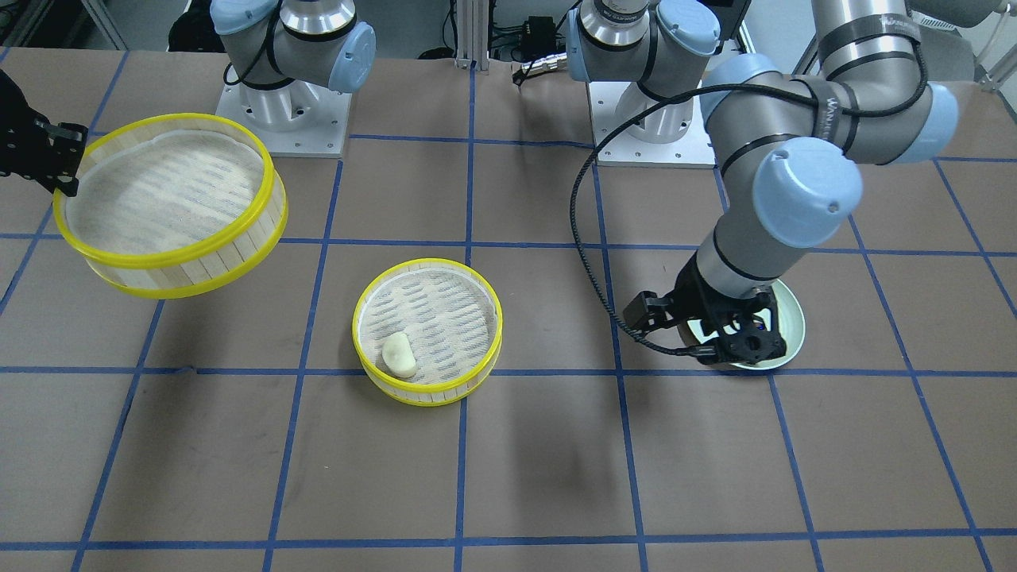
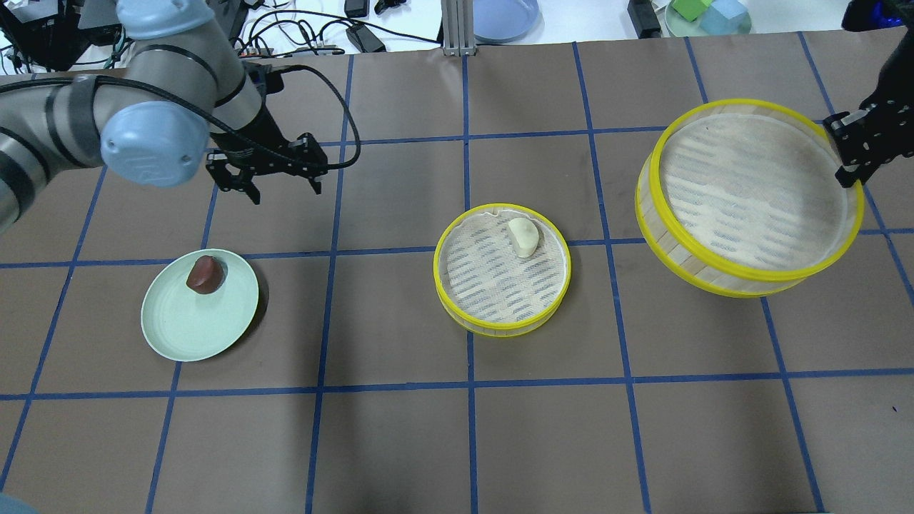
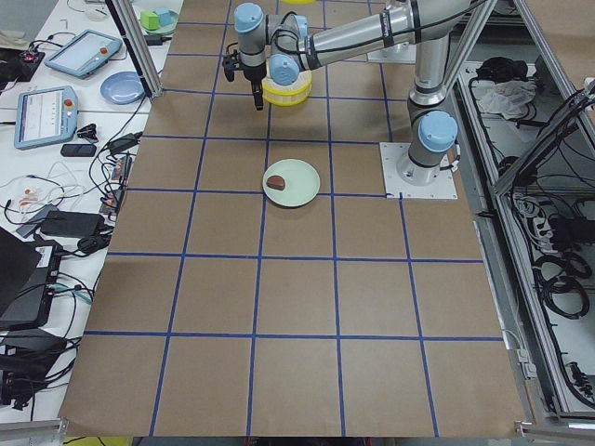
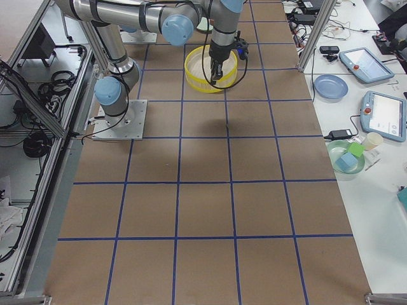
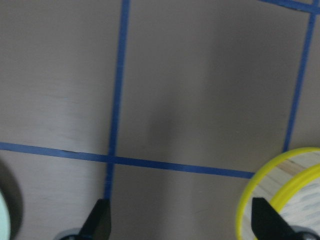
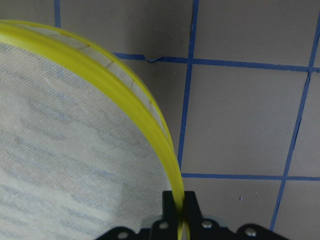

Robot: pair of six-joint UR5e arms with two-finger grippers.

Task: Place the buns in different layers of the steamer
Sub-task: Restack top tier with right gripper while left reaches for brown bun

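Note:
The pale cream bun (image 2: 523, 237) lies in a yellow-rimmed steamer layer (image 2: 500, 327) standing mid-table, near its far edge. The dark reddish-brown bun (image 2: 205, 274) sits on the pale green plate (image 2: 189, 325) at the left. My left gripper (image 2: 285, 191) is open and empty, hovering above the table beyond the plate; its fingertips (image 5: 97, 224) frame bare table. My right gripper (image 2: 850, 163) is shut on the rim of the second steamer layer (image 2: 714, 275). It holds that layer empty, raised and tilted, at the right. The clamped rim also shows in the right wrist view (image 6: 179, 210).
The two arm bases (image 1: 286, 119) (image 1: 651, 119) stand at the robot's side of the table. A blue dish (image 2: 503, 18), a dish of blocks (image 2: 707, 14) and cables lie beyond the far edge. Blue tape lines grid the brown tabletop.

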